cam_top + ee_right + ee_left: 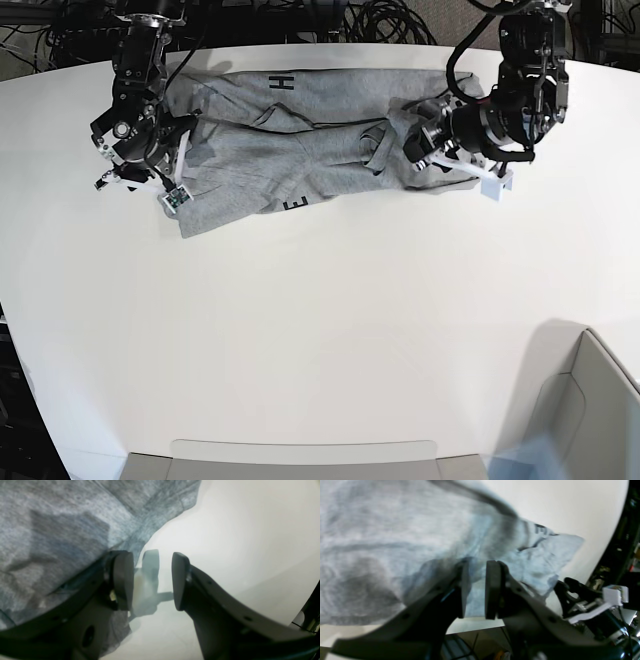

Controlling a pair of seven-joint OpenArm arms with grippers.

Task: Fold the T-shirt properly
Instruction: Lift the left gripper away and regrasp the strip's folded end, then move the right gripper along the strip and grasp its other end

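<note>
White table (330, 330) carries the T-shirt (300, 150), bunched at its far edge. Left gripper (476, 590) stands slightly parted over cloth; right gripper (152, 580) is spread, empty. Each should pinch one layer at a corner before pulling flat.

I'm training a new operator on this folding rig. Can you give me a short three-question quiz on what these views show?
1. True or false: the T-shirt lies flat and neatly folded on the table.
2. Which gripper has cloth beneath its jaws: A) left gripper B) right gripper C) both?
3. Fill in: the lettering showing on the shirt is ____ in colour.

Key:
1. False; it is bunched and creased.
2. A; the right one stands open over bare table beside the shirt's edge.
3. Black.
</note>
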